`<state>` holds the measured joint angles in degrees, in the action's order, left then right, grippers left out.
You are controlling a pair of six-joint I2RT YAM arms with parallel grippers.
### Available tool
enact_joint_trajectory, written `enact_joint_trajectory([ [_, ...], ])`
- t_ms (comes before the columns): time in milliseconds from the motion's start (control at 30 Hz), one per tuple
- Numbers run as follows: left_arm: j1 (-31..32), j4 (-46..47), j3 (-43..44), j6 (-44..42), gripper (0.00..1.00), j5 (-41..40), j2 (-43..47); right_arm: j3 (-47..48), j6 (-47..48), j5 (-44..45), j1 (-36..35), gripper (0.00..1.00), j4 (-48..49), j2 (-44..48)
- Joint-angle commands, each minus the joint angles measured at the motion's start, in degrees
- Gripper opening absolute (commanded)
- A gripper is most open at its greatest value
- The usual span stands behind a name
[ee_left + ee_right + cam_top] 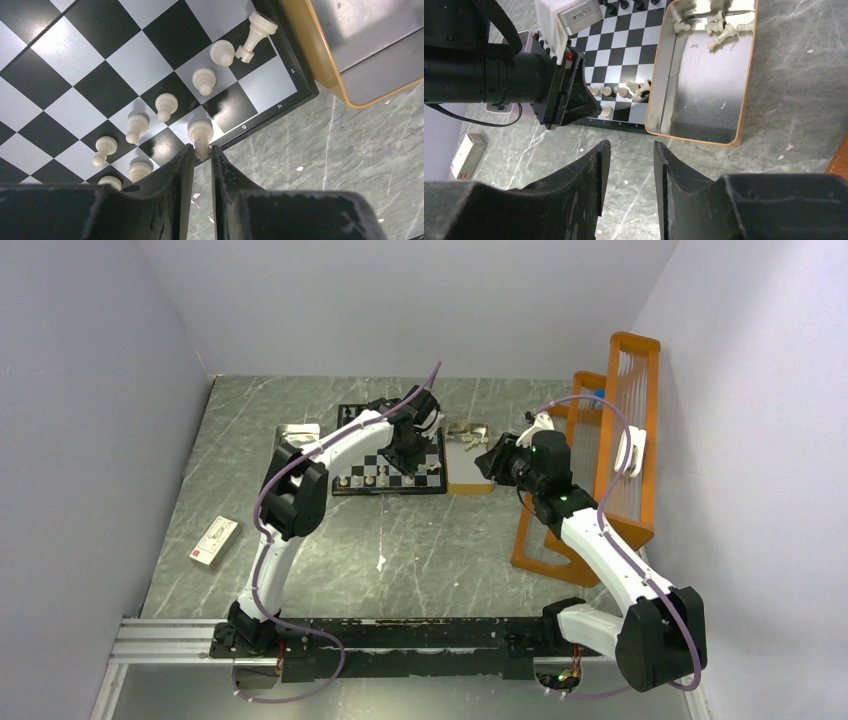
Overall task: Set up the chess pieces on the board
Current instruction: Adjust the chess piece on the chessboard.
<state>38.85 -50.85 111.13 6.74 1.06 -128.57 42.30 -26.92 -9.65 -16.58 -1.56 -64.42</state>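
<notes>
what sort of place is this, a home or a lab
Probably a robot lab test cell: left arm and right arm bolted to a rail at the table edge, plain walls boxing it in, a chess board staged.

The board's [262, 116] dark frame carries small white letters along the edge near its corner: "g" and "h". A mark on the adjoining edge is too small to read. The box's [213, 542] red-and-white label is illegible.
</notes>
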Motion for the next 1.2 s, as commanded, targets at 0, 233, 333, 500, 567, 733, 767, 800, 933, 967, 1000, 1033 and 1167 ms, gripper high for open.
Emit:
enact_joint_trajectory([
  [0,0.4,-1.1,0.1,-0.6,0.24,-0.7,1.0,-0.6,0.4,0.1,0.0,0.41,1.3,0.2],
  [233,0.4,-1.3,0.6,-0.8,0.19,-0.8,1.1,-0.6,0.3,-0.1,0.0,0.41,1.4,0.0],
  [333,0.4,-1.5,0.3,-0.9,0.17,-1.0,1.1,-0.7,0.1,-0.1,0.0,0.41,2.1,-0.1],
  [500,0.4,-1.5,-0.7,-1.0,0.13,-0.9,1.6,-0.7,0.0,-0.2,0.0,0.41,2.9,-0.2],
  [567,0.4,-1.5,-0.9,-1.0,0.12,-0.8,1.8,-0.7,0.0,-0.3,0.0,0.41,2.9,-0.3],
  [733,0.4,-1.6,-1.0,-1.0,0.12,-0.7,2.2,-0.9,-0.2,-0.4,-0.1,0.41,3.1,-0.3],
  [767,0.4,-1.5,-1.1,-0.9,0.12,-0.8,2.3,-0.9,-0.2,-0.5,0.0,0.41,3.1,-0.3],
  [800,0.4,-1.4,-1.1,-0.9,0.11,-0.9,2.3,-1.0,-0.2,-0.5,-0.1,0.41,3.1,-0.3],
  [933,0.4,-1.6,-1.1,-1.0,0.09,-1.0,2.2,-1.1,-0.1,-0.4,0.0,0.41,3.1,-0.3],
  [967,0.4,-1.6,-1.2,-1.0,0.09,-1.0,2.2,-1.1,-0.1,-0.3,0.0,0.41,3.1,-0.2],
  [1000,0.4,-1.6,-1.2,-1.0,0.09,-0.9,2.2,-1.1,-0.1,-0.2,0.0,0.41,3.1,-0.2],
  [1033,0.4,-1.7,-1.2,-1.0,0.1,-0.8,2.1,-1.1,-0.1,-0.3,0.0,0.41,3.1,-0.2],
  [1167,0.4,-1.9,-1.3,-1.0,0.11,-0.8,2.3,-1.3,-0.1,-0.4,-0.1,0.41,3.3,-0.3],
])
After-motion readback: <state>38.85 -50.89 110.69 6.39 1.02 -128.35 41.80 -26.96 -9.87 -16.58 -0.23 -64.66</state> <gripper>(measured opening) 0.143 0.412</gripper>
